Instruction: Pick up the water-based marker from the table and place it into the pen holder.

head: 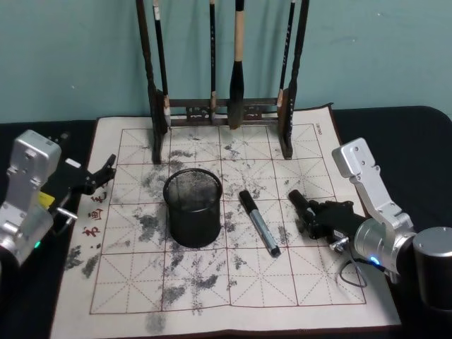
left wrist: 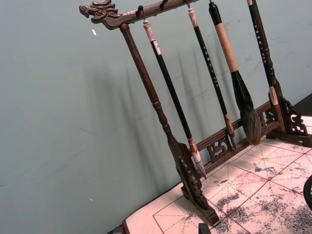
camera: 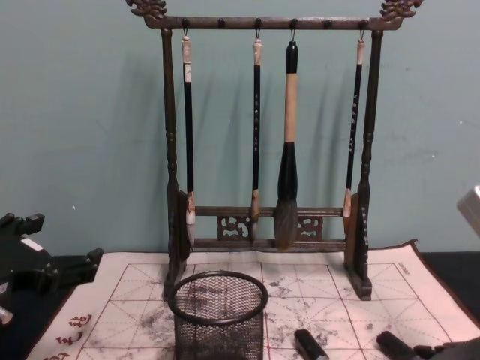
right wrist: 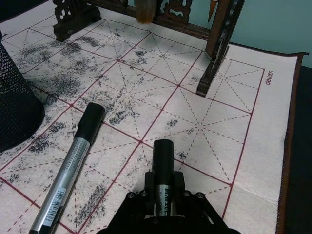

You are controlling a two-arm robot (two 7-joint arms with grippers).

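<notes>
Black marker clamped in right hand, left hand near mat

Wall: plain blue-green, matte, few pale flecks, spanning far side. Brush rack: dark carved wood, four brushes hanging, soft shadows behind.

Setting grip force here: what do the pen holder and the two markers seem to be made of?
The pen holder looks like black-coated metal wire mesh under a solid rim; the mat shows through it. The loose marker and the held marker in the right gripper look plastic: matte black caps, silvery printed barrels, possibly thin metal.
</notes>
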